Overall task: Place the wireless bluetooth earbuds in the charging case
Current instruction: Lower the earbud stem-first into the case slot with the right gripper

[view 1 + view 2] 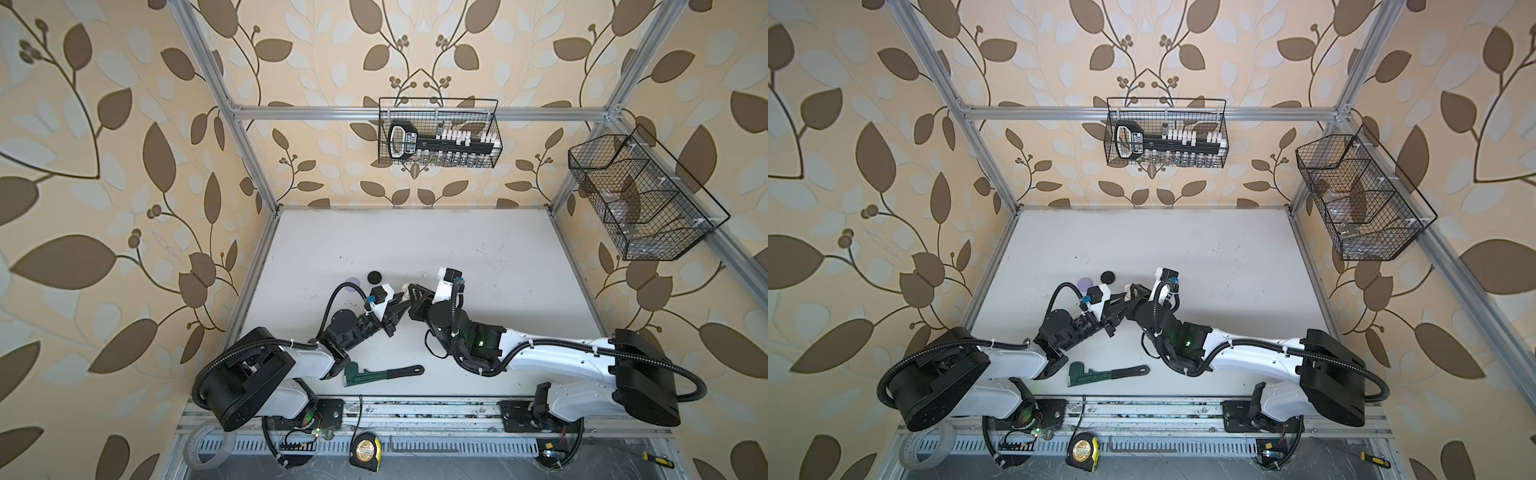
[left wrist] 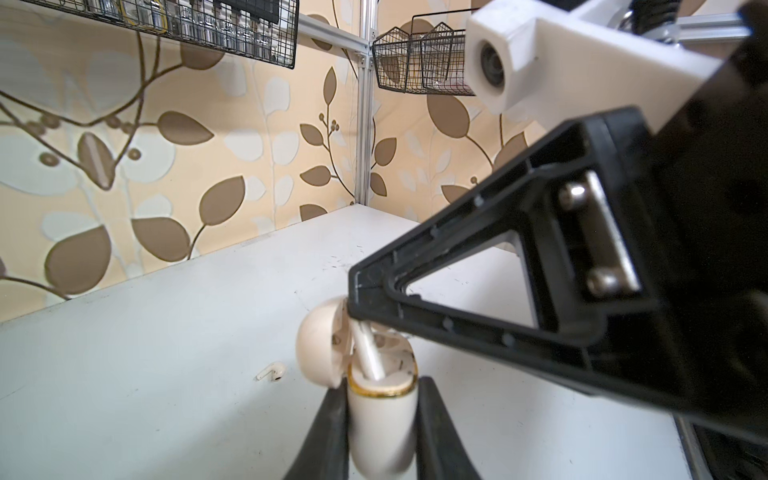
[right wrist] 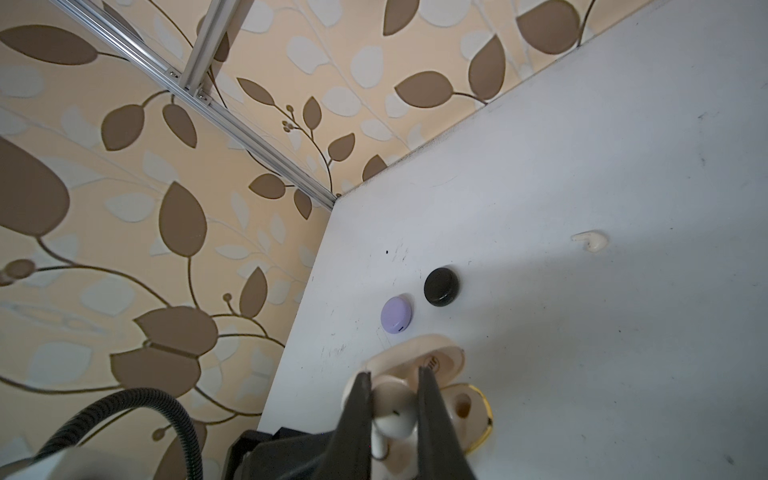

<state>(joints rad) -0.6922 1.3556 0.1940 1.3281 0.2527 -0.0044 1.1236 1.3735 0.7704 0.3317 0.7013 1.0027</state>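
Observation:
My left gripper (image 2: 382, 386) is shut on the body of a white charging case (image 2: 380, 424) with a gold rim, held upright with its lid (image 2: 320, 345) swung open. My right gripper (image 3: 394, 374) is shut on the head of a white earbud (image 3: 395, 411). That earbud's stem (image 2: 371, 357) reaches down into a slot of the case; the other slot (image 3: 462, 405) is bare. A second white earbud (image 3: 590, 241) lies loose on the table behind. In both top views the two grippers meet mid-table around the case (image 1: 404, 287).
A shut lilac case (image 3: 397, 315) and a shut black case (image 3: 441, 286) sit on the table just left of the grippers. A green pipe wrench (image 1: 374, 372) lies near the front edge. Wire baskets (image 1: 438, 133) (image 1: 640, 199) hang on the frame; a tape measure (image 1: 365, 449) lies below the table.

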